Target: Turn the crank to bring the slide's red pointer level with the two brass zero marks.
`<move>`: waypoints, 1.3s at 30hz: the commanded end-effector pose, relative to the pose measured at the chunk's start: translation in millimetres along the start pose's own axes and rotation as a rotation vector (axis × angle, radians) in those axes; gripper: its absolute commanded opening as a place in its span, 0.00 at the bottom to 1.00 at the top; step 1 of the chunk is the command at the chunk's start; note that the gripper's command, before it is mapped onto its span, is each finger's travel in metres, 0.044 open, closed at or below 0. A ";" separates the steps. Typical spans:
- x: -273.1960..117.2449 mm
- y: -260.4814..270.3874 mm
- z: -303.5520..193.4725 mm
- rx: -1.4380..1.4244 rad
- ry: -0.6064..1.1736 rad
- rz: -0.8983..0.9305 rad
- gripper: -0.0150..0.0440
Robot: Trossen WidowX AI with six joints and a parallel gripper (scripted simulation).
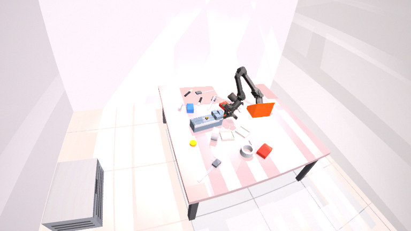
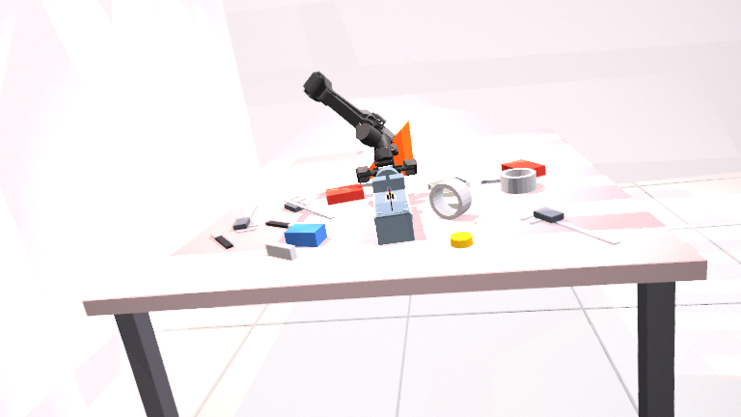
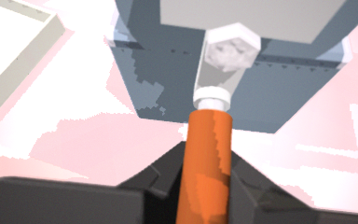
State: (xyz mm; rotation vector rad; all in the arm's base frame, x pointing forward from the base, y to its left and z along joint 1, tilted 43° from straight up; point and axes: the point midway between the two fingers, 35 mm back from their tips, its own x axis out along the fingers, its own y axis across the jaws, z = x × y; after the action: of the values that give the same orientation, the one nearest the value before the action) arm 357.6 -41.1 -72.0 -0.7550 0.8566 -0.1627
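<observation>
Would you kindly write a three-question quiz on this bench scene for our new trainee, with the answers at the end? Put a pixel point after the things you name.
1. True or false: the orange crank handle (image 3: 205,163) is between the fingers of the pincer (image 1: 225,115) (image 3: 201,151).

2. Multiple choice: in the exterior view, which object stands on its edge, its hole facing sideways?
a) the yellow disc (image 1: 192,143) (image 2: 461,239)
b) the white ring nearer the slide machine (image 1: 214,137) (image 2: 433,202)
c) the grey ring near a red block (image 1: 264,151) (image 2: 523,167)

3. Fill in the blank: the block beside the small pale grey block (image 1: 181,107) (image 2: 281,251) is coloured ____.

Key: 1 true; 2 b; 3 blue
</observation>
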 end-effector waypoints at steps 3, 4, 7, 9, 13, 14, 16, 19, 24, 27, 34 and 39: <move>0.1 -9.6 -0.4 0.014 0.005 -0.024 0.25; 0.0 -9.9 -0.3 0.014 0.005 -0.024 0.25; -0.1 -10.6 -0.2 0.014 0.005 -0.024 0.25; -0.3 -11.0 -0.2 0.014 0.005 -0.024 0.25; -0.6 -12.0 0.0 0.014 0.005 -0.024 0.25; -0.7 -12.3 0.0 0.014 0.005 -0.024 0.25; -0.8 -12.8 0.1 0.014 0.005 -0.024 0.25; -1.1 -13.6 0.3 0.014 0.005 -0.024 0.25; -1.6 -15.1 0.6 0.014 0.005 -0.024 0.25; -2.0 -16.0 0.9 0.014 0.005 -0.024 0.25; -3.0 -18.2 1.7 0.014 0.005 -0.025 0.25; -4.0 -19.9 2.4 0.014 0.005 -0.025 0.25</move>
State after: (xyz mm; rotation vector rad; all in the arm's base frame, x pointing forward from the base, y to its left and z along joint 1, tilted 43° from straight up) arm 358.6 -48.6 -63.1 -0.7528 0.8618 -0.1695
